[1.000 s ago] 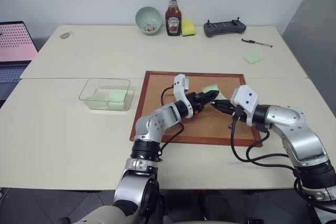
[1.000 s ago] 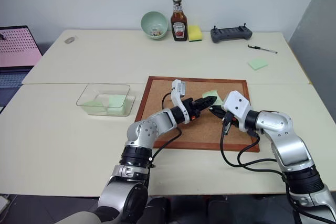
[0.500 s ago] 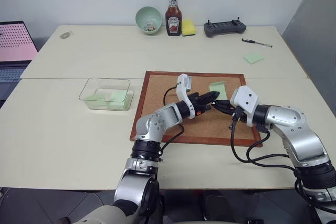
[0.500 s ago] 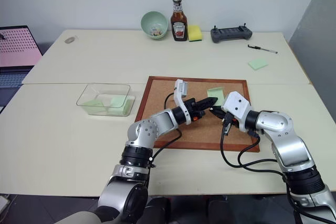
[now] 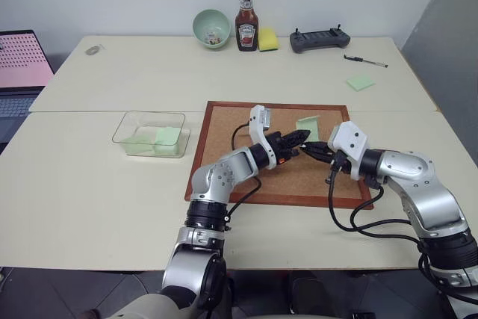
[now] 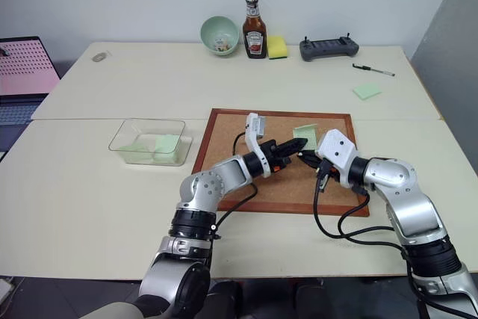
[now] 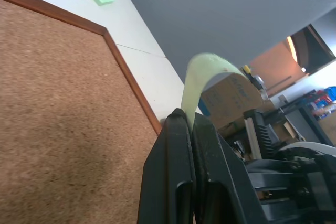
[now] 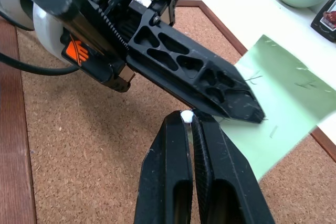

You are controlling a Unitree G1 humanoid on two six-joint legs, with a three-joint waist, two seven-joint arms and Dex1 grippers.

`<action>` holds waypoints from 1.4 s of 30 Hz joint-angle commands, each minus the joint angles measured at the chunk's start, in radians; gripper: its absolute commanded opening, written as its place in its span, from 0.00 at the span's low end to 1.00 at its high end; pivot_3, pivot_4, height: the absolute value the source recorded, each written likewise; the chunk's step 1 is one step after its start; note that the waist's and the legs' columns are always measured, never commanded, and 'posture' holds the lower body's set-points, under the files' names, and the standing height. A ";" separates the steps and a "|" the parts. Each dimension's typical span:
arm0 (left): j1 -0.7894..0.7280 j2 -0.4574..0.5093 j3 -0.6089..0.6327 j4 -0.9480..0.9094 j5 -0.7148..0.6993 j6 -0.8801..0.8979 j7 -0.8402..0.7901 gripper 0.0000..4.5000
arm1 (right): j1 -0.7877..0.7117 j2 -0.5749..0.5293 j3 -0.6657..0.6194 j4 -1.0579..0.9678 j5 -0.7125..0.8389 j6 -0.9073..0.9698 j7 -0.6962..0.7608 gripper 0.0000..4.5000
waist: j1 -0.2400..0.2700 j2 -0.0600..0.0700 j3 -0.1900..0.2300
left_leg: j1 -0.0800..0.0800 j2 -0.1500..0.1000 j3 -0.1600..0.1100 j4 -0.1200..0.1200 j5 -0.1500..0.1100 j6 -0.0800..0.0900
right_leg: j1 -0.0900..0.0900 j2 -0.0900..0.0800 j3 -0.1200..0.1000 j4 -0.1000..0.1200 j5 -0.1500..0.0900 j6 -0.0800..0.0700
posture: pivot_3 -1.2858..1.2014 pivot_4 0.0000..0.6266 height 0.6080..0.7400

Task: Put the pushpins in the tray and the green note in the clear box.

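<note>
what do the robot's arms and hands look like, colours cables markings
Both arms are silver-grey metal segments with black ring joints and white wrist housings. The left hand and right hand each have two black plastic fingers with triangular lattice cut-outs. An orange marking sits on the left wrist. Black cables loop loosely from each wrist back along the forearm.

Pale green note lifted off cork board, white pushpin pinched, clear box w/ notes
</note>
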 commanded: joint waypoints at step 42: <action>0.121 0.068 -0.144 -0.178 0.102 -0.100 0.010 0.01 | 0.336 -0.344 -0.308 0.088 -0.049 0.022 -0.061 0.00 | -0.002 0.000 0.000 | 0.001 0.000 0.002 0.001 0.000 0.000 | 0.001 0.000 0.002 0.000 0.000 0.000 | 0.52 0.24 1.00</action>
